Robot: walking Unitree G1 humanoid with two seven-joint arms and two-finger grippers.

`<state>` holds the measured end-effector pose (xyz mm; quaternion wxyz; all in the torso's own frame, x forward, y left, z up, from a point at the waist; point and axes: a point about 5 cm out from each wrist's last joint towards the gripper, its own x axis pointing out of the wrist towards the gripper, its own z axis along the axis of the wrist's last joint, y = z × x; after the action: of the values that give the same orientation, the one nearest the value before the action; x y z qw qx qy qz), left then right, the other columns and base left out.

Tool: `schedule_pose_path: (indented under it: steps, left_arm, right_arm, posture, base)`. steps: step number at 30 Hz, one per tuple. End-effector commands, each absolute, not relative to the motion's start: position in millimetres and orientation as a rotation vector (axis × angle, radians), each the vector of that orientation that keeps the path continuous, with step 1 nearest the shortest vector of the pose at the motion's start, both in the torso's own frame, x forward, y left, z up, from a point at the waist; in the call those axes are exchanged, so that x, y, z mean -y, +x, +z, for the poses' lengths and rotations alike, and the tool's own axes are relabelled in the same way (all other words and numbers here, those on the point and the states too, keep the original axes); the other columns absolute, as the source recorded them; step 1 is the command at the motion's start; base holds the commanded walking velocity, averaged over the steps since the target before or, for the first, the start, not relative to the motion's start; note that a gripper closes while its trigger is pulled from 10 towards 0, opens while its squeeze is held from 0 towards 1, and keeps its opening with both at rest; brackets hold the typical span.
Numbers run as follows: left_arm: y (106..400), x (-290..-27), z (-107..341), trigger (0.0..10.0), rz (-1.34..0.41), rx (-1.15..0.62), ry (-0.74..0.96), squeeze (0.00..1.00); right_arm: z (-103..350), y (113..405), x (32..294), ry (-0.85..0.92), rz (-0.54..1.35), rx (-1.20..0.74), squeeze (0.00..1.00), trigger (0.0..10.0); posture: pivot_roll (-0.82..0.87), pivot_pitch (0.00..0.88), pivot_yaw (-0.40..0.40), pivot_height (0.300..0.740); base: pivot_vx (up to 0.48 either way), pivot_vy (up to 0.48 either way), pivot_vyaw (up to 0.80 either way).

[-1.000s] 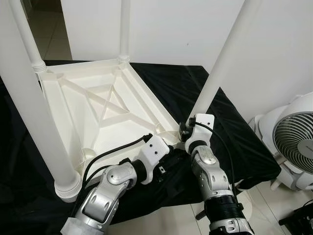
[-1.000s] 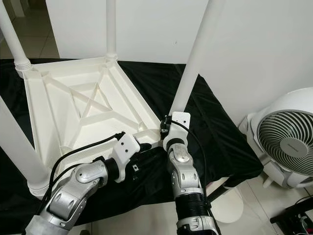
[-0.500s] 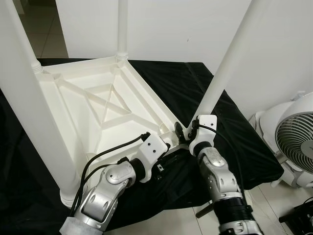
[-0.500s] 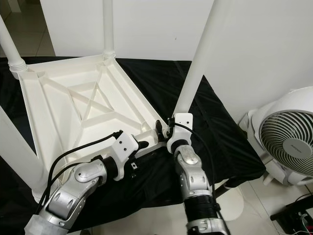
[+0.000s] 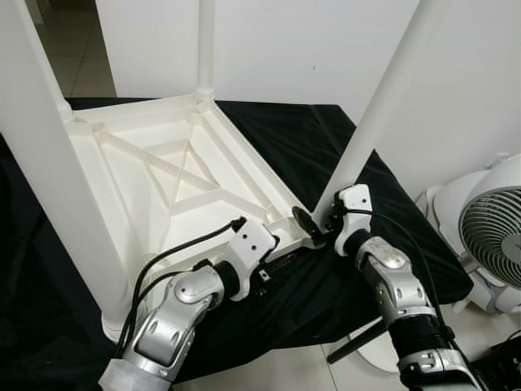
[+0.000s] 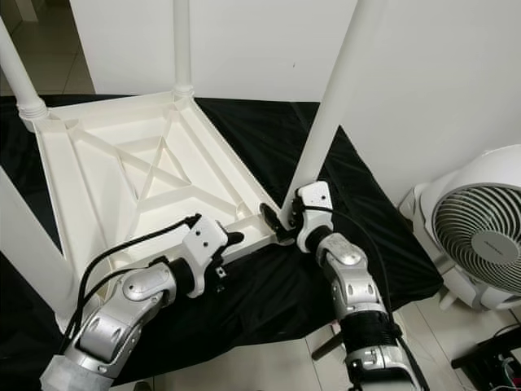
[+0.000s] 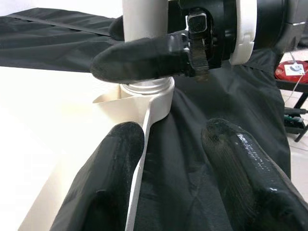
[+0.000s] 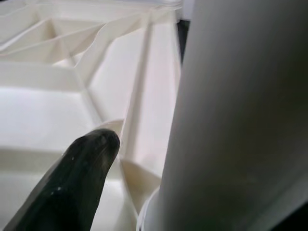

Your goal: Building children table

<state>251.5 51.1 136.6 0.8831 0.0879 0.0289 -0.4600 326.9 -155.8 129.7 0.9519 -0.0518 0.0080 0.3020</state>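
1. A white fan (image 5: 492, 244) stands on the floor off the right edge of the black cloth (image 5: 301, 142); a white wall rises behind the far edge
2. The robot's own arms cover the near right corner of the tabletop (image 5: 175, 175), so the joint there is partly blocked in the head views
3. All four legs run out of the top of the head views; the near left leg (image 5: 57, 187) is cut by the left edge, and its socket is half out of sight
4. One finger of the right gripper (image 6: 286, 224) is hidden behind the near right leg (image 5: 383, 106); the left wrist view shows it open around that leg just above the socket
5. The left gripper (image 7: 185, 159) is spread apart, its fingers (image 7: 115, 173) straddling the tabletop's near edge by the same corner, clamping nothing
6. The tabletop is white plastic, lying upside down on the cloth, ribbed underneath with a crossed brace in the middle; round white legs stand upright at its corners
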Motion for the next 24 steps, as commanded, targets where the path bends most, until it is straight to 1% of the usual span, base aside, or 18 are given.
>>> schedule_pose_path:
  steps: [1,5,6,7,8,16,19,22,23,24]
  left_arm:
    - [256.4,-52.1,134.2,10.0,-0.888,-0.080,0.192,0.00]
    - [257.9,-53.2,135.3,10.0,-0.877,-0.081,0.197,0.00]
    - [259.4,-55.1,136.1,10.0,-0.860,-0.080,0.203,0.00]
    - [259.4,-55.1,136.1,10.0,-0.860,-0.080,0.203,0.00]
    - [259.9,-56.2,136.0,10.0,-0.850,-0.085,0.204,0.00]
    - [258.8,-56.9,135.0,10.0,-0.842,-0.088,0.214,0.00]
    - [259.2,-57.4,136.2,10.0,-0.828,-0.053,0.269,0.00]
    - [259.7,-57.6,136.4,10.0,-0.821,-0.048,0.273,0.00]
    - [260.6,-58.3,136.1,10.0,-0.807,-0.048,0.275,0.00]
    - [260.6,-58.3,136.1,10.0,-0.807,-0.048,0.275,0.00]
  right_arm:
    - [127.4,327.6,152.6,-0.114,0.699,-0.030,0.00,10.0]
    - [123.8,328.2,151.2,-0.127,0.775,-0.057,0.00,10.0]
    - [121.5,329.2,151.0,-0.133,0.812,-0.071,0.00,7.2]
    - [121.5,329.2,151.0,-0.133,0.812,-0.071,0.00,7.2]
    - [120.0,330.3,152.1,-0.134,0.832,-0.078,0.00,0.0]
    - [117.5,331.4,154.7,-0.133,0.862,-0.095,0.00,0.0]
    - [116.2,333.2,158.3,-0.163,0.844,-0.100,0.00,0.0]
    - [116.4,334.1,160.1,-0.164,0.821,-0.099,0.00,0.0]
    - [116.8,335.6,162.2,-0.149,0.775,-0.100,0.00,0.0]
    - [116.8,335.6,162.2,-0.149,0.775,-0.100,0.00,0.0]
  posture:
    - [0.11,0.000,-0.098,0.740]
    - [0.12,0.000,-0.100,0.740]
    - [0.13,0.000,-0.103,0.740]
    - [0.13,0.000,-0.103,0.740]
    - [0.13,0.000,-0.106,0.740]
    - [0.14,0.000,-0.113,0.740]
    - [0.14,0.000,-0.113,0.740]
    - [0.14,0.000,-0.116,0.740]
    - [0.13,0.000,-0.117,0.740]
    - [0.13,0.000,-0.117,0.740]
  base:
    - [0.000,0.000,0.00]
    - [0.000,0.000,0.00]
    - [0.000,0.000,0.00]
    - [0.000,0.000,0.00]
    - [0.000,0.000,0.00]
    - [0.000,0.000,0.00]
    - [0.000,0.000,0.00]
    - [0.000,0.000,0.00]
    - [0.000,0.000,0.00]
    - [0.000,0.000,0.00]
